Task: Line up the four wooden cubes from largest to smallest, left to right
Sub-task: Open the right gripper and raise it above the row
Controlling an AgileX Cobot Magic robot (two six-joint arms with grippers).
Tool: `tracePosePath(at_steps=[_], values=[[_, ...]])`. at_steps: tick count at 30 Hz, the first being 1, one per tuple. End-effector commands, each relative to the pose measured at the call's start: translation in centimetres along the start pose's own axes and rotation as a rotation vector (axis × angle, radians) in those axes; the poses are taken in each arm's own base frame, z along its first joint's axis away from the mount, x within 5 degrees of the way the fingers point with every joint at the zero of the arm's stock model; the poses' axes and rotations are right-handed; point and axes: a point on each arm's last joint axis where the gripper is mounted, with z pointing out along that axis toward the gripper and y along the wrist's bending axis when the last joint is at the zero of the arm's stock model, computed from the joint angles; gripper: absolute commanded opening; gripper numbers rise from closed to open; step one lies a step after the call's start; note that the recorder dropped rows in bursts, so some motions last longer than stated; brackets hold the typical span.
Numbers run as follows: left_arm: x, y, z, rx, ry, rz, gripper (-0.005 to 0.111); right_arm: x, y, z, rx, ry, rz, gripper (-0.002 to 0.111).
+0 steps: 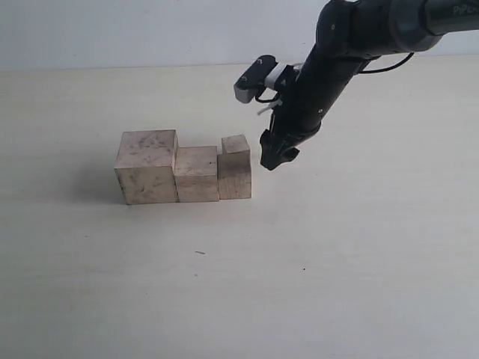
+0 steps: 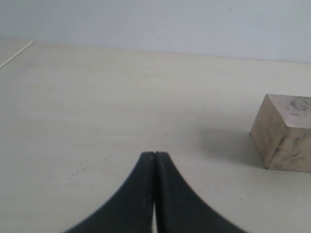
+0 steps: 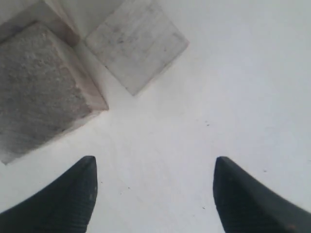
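**Right pincer** (image 3: 154, 167)
- Jaws are set wide apart with nothing between them. Only bare worktop (image 1: 337, 284) shows in the gap.
- In the exterior view the pincer points down at the end of the black right arm (image 1: 337, 60).
- Its tips are just to the right of the cube row and clear of every cube.
- Whether the tips touch the worktop cannot be told.

**Left pincer** (image 2: 154, 160)
- Jaws are pressed together tip to tip, gripping nothing.
- It sits well above the worktop and does not appear in the exterior view.
- One speckled cube stands in its camera's field, apart from the tips (by its place at the row's end, the largest).

**The four wooden cubes**
- All four stand left of centre on the worktop.
- Three form a row, read left to right: largest cube (image 1: 146, 166), second cube (image 1: 196, 173), third cube (image 1: 234, 178).
- Neighbouring faces in the row touch, and the front faces are roughly flush.
- The row steps down in height from left to right.

**Smallest cube** (image 1: 235, 143)
- It is out of the row. In the exterior view it shows directly above the third cube's top edge.
- That view does not settle whether it rests on the third cube or stands behind it.
- The right wrist view shows two cubes close together, corner towards corner, with a narrow gap between them.
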Motion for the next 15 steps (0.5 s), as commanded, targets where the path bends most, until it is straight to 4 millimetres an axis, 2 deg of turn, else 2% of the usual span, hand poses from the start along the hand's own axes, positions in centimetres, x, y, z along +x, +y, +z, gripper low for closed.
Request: tracePosePath(at_steps=[1,4,6,13,15], values=[[0.0,0.0,0.0,0.000,-0.015,0.000,0.000,-1.9,-0.7,-4.6,0.106,-0.150,0.146,0.064],[0.0,0.0,0.0,0.000,-0.015,0.000,0.000,-3.0,-1.1,-5.7,0.092,-0.270,0.614,0.063],[0.0,0.0,0.0,0.000,-0.015,0.000,0.000,-3.2,-1.2,-5.5,0.085,-0.299,0.726,0.060],[0.0,0.0,0.0,0.000,-0.015,0.000,0.000,-4.9,0.9,-5.1,0.064,-0.352,0.695,0.058],[0.0,0.0,0.0,0.000,-0.015,0.000,0.000,-5.2,1.3,-4.1,0.078,-0.347,0.663,0.058]])
